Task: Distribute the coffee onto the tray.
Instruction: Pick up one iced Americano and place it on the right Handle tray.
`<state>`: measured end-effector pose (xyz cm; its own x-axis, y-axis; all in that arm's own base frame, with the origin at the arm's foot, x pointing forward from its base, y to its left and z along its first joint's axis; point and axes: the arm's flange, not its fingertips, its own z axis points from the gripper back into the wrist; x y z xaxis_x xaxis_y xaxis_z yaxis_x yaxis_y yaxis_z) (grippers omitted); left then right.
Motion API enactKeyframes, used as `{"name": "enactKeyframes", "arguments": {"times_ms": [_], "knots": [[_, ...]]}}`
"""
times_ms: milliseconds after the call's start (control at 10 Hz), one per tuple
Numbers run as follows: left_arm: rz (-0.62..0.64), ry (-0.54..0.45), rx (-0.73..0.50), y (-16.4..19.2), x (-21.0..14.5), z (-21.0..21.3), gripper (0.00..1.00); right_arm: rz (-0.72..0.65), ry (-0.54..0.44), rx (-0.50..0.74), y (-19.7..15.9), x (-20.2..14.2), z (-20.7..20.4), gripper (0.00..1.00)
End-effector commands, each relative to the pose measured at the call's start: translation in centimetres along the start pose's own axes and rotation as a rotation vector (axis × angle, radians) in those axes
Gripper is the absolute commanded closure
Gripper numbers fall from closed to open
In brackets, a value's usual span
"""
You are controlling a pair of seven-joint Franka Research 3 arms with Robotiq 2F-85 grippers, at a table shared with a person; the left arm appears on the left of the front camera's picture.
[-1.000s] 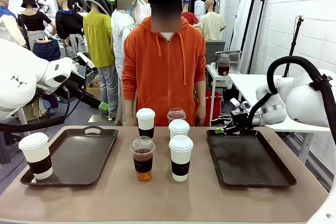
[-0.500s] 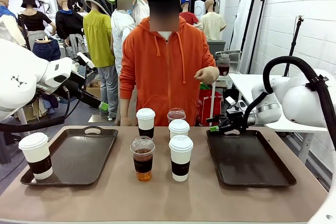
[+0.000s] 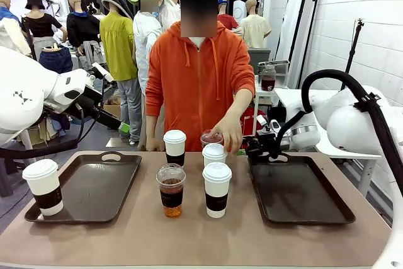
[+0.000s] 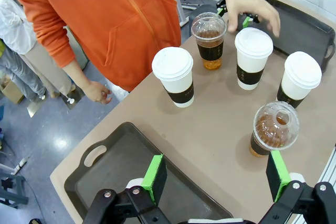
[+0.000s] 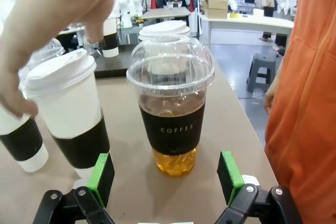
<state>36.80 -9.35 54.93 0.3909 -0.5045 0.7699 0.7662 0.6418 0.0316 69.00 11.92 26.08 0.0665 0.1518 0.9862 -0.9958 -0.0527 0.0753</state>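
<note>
The right gripper (image 5: 166, 179) hangs low at the far left corner of the right tray (image 3: 296, 196), jaws spread wide with nothing between them. The far clear cup (image 5: 171, 124) stands upright on the table (image 3: 126, 237) straight ahead of it, centred between the two green pads (image 5: 102, 178), long axis vertical, so a level push forward looks enough to bracket its dark band. That band reads "COFFEE" in pale capitals; no other writing is legible. The person's hand (image 3: 230, 135) reaches down just beside that cup, over the middle white cup (image 3: 215, 154); I cannot tell whether it touches the lid, and it lies close to the line of approach, which I judge the main risk. The left gripper (image 4: 215, 177), jaws likewise spread and empty, hangs near the left tray (image 4: 105, 182), well apart from the cluster, so the right arm is the nearer. At mid-table also stand the far white cup (image 3: 174, 146), the near white cup (image 3: 216, 188) and the near clear cup (image 3: 170, 188); one white cup (image 3: 44, 186) stands in the left tray's near left corner
</note>
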Motion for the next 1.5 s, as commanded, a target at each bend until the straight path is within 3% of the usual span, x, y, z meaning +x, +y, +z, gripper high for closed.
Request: {"name": "enactKeyframes", "arguments": {"times_ms": [0, 200, 700, 1400], "knots": [[0.005, -0.006, -0.008, 0.2, -0.2, -0.1, 0.0, -0.028, -0.01, 0.004, -1.2, -0.1, -1.6, 0.0], [0.005, -0.006, -0.008, 0.2, -0.2, -0.1, 0.0, -0.029, 0.002, 0.004, -1.1, -0.3, -1.6, 0.0], [0.005, -0.006, -0.008, 0.2, -0.2, -0.1, 0.0, -0.019, -0.024, -0.096, 0.6, -0.6, 4.7, 0.0], [0.005, -0.006, -0.008, 0.2, -0.2, -0.1, 0.0, -0.025, 0.0, -0.066, 3.0, -1.2, 12.7, 0.0]]}}
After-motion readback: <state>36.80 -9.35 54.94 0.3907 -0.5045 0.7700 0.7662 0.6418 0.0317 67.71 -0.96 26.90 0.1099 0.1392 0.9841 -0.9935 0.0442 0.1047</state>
